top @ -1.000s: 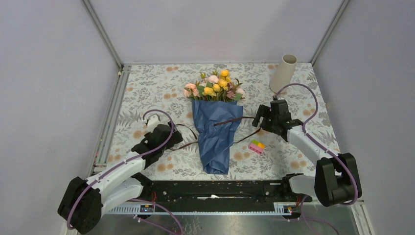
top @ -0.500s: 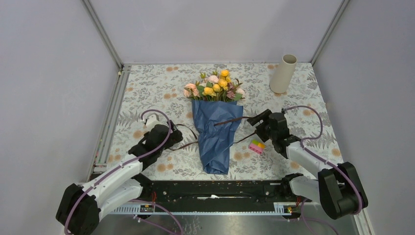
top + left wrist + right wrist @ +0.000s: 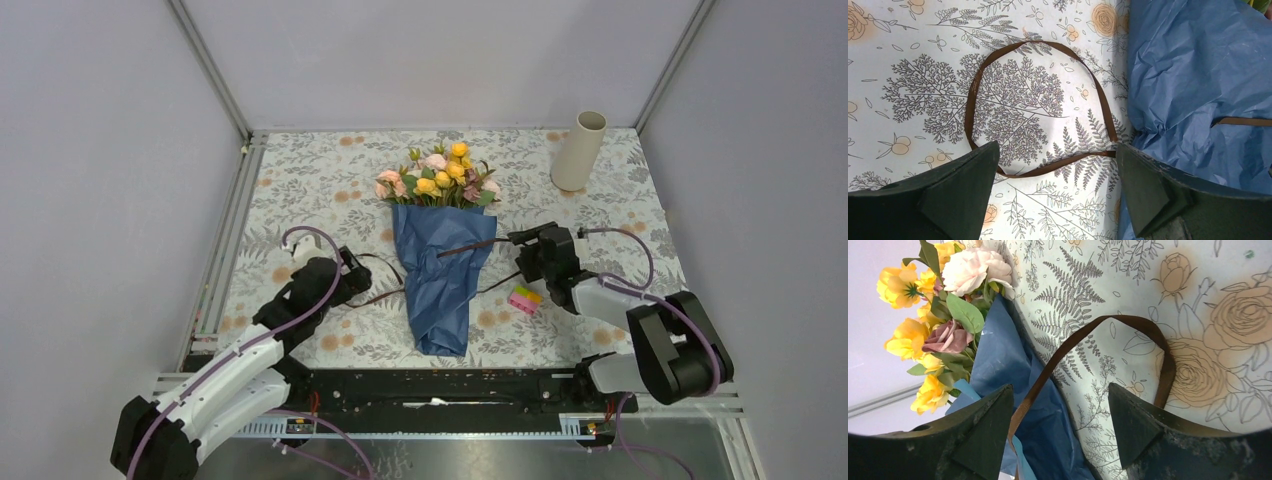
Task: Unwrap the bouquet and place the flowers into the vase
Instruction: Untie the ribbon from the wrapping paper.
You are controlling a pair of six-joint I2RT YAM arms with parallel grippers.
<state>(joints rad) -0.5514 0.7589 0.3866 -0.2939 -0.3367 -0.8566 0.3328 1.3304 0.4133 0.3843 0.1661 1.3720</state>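
While the left hand (image 3: 1057,155) and right hand (image 3: 1060,390) hover low, both spread wide, ribbon (image 3: 1068,342) crosses each gap.

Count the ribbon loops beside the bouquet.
2. The left loop is left of the bouquet, the right loop right of it. More ribbon may hide underneath.

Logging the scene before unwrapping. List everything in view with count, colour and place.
bouquet: one, blue paper wrap, mid-table
flowers: one bunch, yellow, pink, cream, wrap's far end
ribbon: one, dark brown, around wrap, loops both sides
vase: one, beige, far right corner
toy brick stack: one, pink-yellow-green, right of wrap
tablecloth: one, floral print, covering table
left gripper: one, black, open above left loop
right gripper: one, black, open astride right loop
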